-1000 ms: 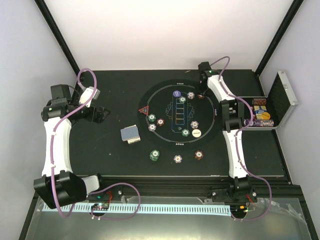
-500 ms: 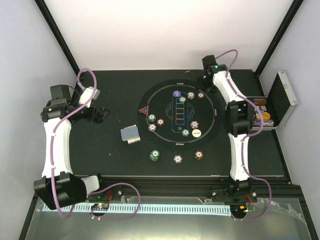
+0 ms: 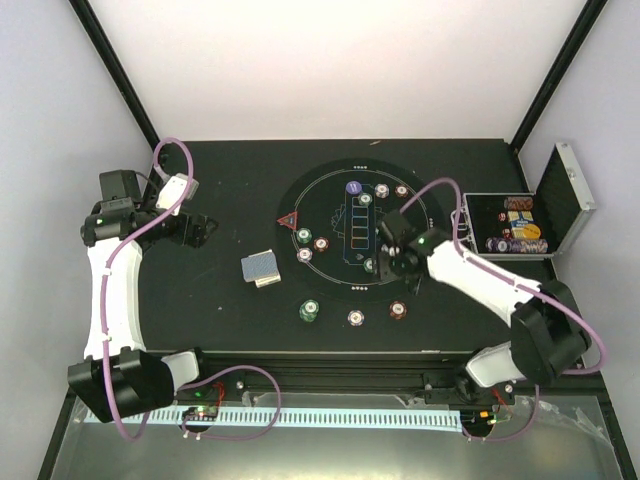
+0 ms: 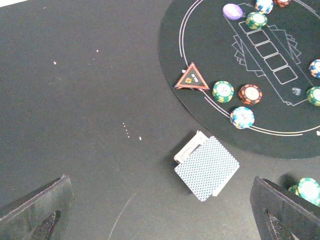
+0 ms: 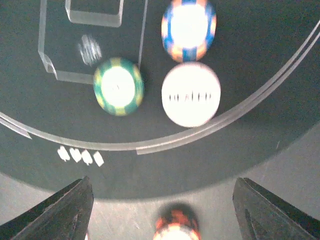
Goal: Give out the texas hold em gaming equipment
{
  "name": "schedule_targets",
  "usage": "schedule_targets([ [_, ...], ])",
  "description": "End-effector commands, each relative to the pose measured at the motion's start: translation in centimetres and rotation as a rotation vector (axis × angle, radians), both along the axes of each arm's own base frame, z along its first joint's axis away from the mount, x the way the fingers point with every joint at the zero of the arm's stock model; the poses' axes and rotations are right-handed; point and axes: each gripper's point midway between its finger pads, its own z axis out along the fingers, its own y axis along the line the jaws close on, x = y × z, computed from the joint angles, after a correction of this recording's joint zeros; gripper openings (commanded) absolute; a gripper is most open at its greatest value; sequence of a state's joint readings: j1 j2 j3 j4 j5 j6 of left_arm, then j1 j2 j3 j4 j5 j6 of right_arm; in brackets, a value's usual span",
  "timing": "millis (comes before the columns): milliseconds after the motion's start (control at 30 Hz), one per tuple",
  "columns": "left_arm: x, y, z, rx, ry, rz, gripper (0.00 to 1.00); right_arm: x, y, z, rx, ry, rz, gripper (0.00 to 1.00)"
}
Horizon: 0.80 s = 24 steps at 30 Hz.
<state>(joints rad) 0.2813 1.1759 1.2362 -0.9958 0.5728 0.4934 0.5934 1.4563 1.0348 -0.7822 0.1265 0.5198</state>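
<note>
The card deck (image 3: 262, 268) with grey-blue backs lies left of the black mat and shows in the left wrist view (image 4: 207, 168). A red triangle marker (image 3: 288, 220), a purple button (image 3: 353, 187) and several chips lie on the mat. My right gripper (image 3: 390, 254) hovers open and empty over the mat's near right part. In its view (image 5: 161, 200) a green chip (image 5: 118, 86), a blue chip (image 5: 189, 23) and the white dealer button (image 5: 191, 94) lie ahead. A brown-red chip (image 5: 176, 227) lies between the fingers, below them. My left gripper (image 3: 195, 228) is open and empty at the far left, as the left wrist view shows (image 4: 160, 205).
The open silver case (image 3: 560, 205) with chips stands at the right edge. A green chip (image 3: 309, 311), a white chip (image 3: 355, 317) and a brown-red chip (image 3: 397, 309) lie in a row near the mat's front rim (image 3: 340, 290). Black frame posts rise at the back corners.
My right arm has swung from the mat's far rim to its near right part. A brown-red chip stays at the far rim. The left arm has not moved.
</note>
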Motion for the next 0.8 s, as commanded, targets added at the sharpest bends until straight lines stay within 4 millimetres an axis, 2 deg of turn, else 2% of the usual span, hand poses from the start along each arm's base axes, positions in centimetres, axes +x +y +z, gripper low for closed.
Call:
schedule_targets([
  [0,0.3,1.4,0.3,0.055,-0.007,0.061,0.99,-3.7,-0.5,-2.2,-0.003,0.001,-0.072,0.80],
  [167,0.2,2.5,-0.1,0.107,0.003,0.102,0.99,-7.2,-0.8,-4.9,0.014,0.050,-0.061,0.80],
  [300,0.4,3.2,0.6,0.131,-0.033,0.153,0.99,-8.5,-0.4,-6.2,0.005,0.088,-0.023,0.78],
  [500,0.1,2.9,1.2,0.130,-0.073,0.142,0.99,-8.7,-0.5,-7.0,-0.026,0.103,-0.015,0.71],
  [767,-0.1,2.9,1.1,0.143,-0.068,0.131,0.99,-8.7,-1.3,-8.1,-0.083,0.116,-0.027,0.69],
])
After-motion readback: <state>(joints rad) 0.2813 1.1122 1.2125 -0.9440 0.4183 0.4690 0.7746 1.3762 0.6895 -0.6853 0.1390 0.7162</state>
